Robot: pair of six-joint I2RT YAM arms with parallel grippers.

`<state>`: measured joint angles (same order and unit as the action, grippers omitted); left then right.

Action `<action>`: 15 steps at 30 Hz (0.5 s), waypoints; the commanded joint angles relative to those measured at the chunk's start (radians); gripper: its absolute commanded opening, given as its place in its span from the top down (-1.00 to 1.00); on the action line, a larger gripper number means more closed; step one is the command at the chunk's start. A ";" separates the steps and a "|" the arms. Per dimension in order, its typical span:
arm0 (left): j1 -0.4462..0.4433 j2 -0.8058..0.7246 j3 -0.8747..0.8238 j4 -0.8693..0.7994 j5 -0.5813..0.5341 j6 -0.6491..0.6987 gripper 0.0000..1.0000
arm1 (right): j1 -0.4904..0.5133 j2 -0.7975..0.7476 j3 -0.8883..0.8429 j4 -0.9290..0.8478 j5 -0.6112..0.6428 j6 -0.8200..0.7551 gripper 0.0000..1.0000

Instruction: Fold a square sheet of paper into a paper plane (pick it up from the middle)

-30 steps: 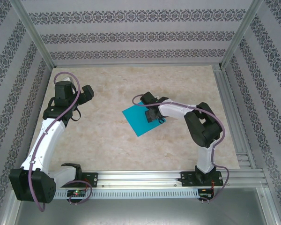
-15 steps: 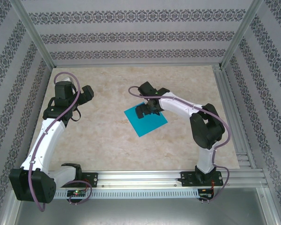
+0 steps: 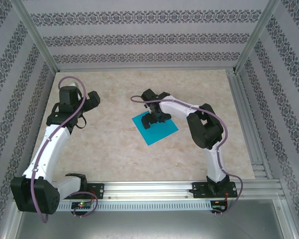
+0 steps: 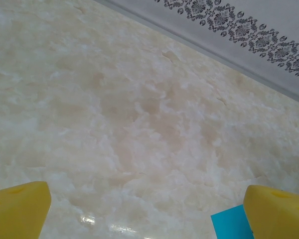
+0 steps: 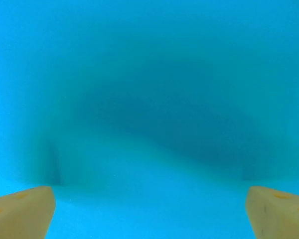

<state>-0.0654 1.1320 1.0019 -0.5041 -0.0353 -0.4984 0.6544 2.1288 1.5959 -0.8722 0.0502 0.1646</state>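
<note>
From above, one thin turquoise-blue square sheet of paper [image 3: 162, 132] lies flat mid-table, with the right gripper [image 3: 152, 119] over it and the left gripper [image 3: 93, 99] well apart from it: one sheet, two grippers. At the left wrist the yellow fingers [image 4: 17, 209] are spread over the bare marbled table [image 4: 139, 114]. At the right wrist the fingers are apart, close above blue; closing here may skid or crumple the sheet.
</note>
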 commanded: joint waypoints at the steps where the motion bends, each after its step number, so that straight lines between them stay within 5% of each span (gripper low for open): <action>1: 0.012 0.005 0.020 -0.019 -0.011 0.029 -1.00 | 0.010 0.039 0.023 -0.016 -0.003 -0.013 -0.96; 15: 0.012 0.018 0.023 -0.024 -0.013 0.031 -1.00 | 0.003 0.105 -0.089 0.032 -0.045 0.009 -0.86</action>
<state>-0.0654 1.1439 1.0019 -0.5072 -0.0353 -0.4980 0.6540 2.1494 1.5776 -0.8467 0.0303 0.1619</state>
